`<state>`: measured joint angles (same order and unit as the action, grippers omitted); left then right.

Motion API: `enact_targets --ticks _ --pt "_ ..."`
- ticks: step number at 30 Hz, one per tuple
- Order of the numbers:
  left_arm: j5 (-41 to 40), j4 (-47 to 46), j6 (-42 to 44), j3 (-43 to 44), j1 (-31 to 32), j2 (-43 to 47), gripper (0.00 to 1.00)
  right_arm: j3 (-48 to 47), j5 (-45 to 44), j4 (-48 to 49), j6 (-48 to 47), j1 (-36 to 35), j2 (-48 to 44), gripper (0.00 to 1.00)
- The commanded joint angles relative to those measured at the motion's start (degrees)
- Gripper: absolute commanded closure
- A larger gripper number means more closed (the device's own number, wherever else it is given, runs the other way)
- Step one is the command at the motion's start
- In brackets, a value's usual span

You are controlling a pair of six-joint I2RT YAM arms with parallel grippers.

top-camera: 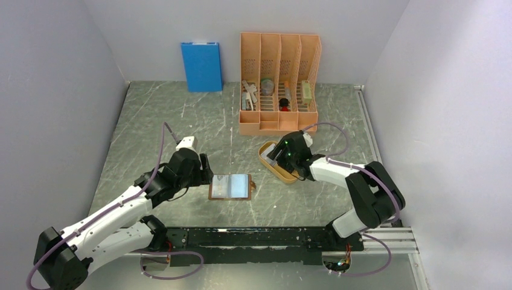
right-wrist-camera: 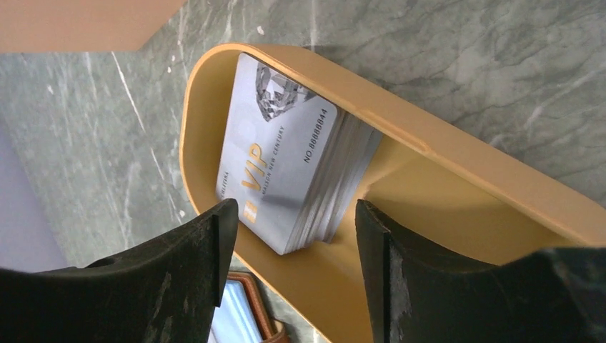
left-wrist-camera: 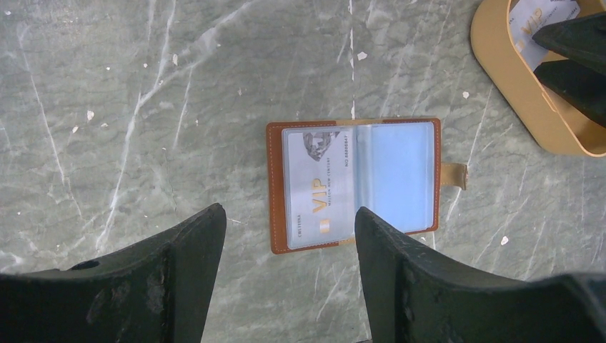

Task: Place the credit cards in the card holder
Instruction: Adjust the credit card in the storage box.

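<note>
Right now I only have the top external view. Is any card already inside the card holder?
Observer: Yes, the left wrist view shows one VIP card in the card holder, in the sleeve away from the snap tab.
Operator: And the other sleeve?
Observer: The sleeve by the tab looks empty.
Operator: What's under the right gripper?
Observer: A stack of credit cards lying in the orange tray; the right gripper is open, holding nothing.

Brown card holder (left-wrist-camera: 354,184) with bluish sleeves (left-wrist-camera: 396,179), silvery credit cards (right-wrist-camera: 275,171), orange tray (right-wrist-camera: 457,153), grey marbled table (left-wrist-camera: 143,107)
</note>
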<state>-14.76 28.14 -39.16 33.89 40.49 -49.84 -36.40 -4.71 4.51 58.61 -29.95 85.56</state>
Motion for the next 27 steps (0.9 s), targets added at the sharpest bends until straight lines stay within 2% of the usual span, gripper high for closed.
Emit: enact_targets --ticks 1,17,27 --pt "-0.79 0.03 0.33 -0.12 0.42 0.12 0.29 -1.98 -1.27 0.84 2.29 0.71 2.13 0.35" --pt "-1.51 0.33 0.12 0.07 0.99 -0.47 0.30 2.22 -0.20 1.52 1.45 1.93 1.68 0.57" --pt "-1.67 0.53 -0.04 0.11 1.22 -0.51 0.30 5.22 0.97 2.66 1.44 2.70 -1.16 0.62"
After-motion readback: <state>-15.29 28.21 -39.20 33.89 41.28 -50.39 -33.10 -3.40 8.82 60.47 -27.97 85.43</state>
